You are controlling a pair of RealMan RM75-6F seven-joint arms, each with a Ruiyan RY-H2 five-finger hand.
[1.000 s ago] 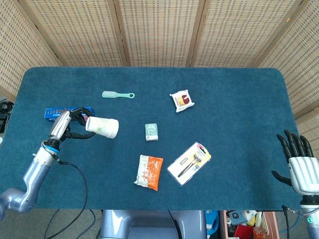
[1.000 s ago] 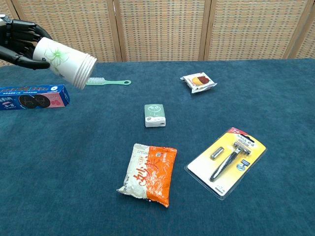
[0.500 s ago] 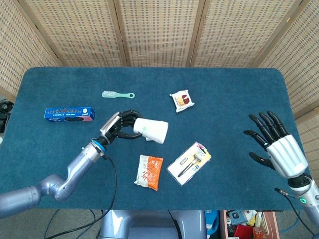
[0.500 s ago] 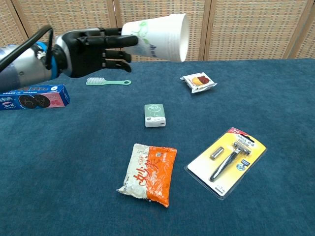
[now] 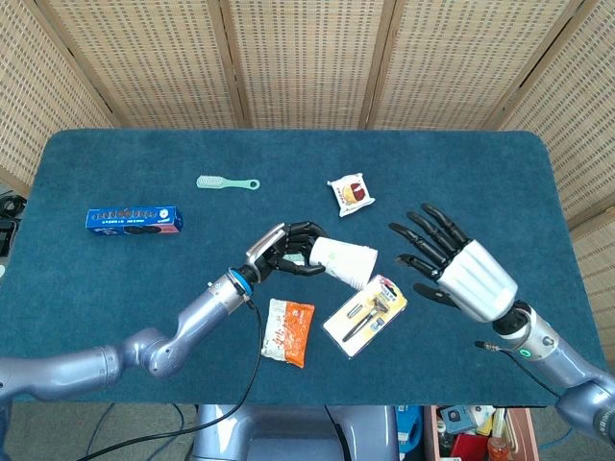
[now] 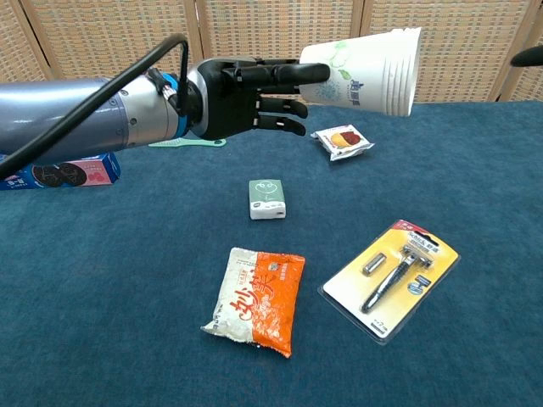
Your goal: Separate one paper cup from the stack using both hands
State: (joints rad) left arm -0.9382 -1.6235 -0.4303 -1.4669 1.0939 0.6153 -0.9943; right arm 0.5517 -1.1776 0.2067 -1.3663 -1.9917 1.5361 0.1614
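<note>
My left hand grips a stack of white paper cups by its base. The stack lies on its side in the air, with its rims pointing right. Several nested rims show at the open end. My right hand is open with its fingers spread, a little to the right of the cup rims and apart from them. In the chest view only a dark fingertip of it shows at the right edge.
On the blue table lie an orange snack bag, a razor pack, a small green box, a wrapped pastry, a green brush and a blue biscuit box.
My left hand has carried the cup stack further right, over the table's middle. My right hand has risen and moved left toward the cup rims.
</note>
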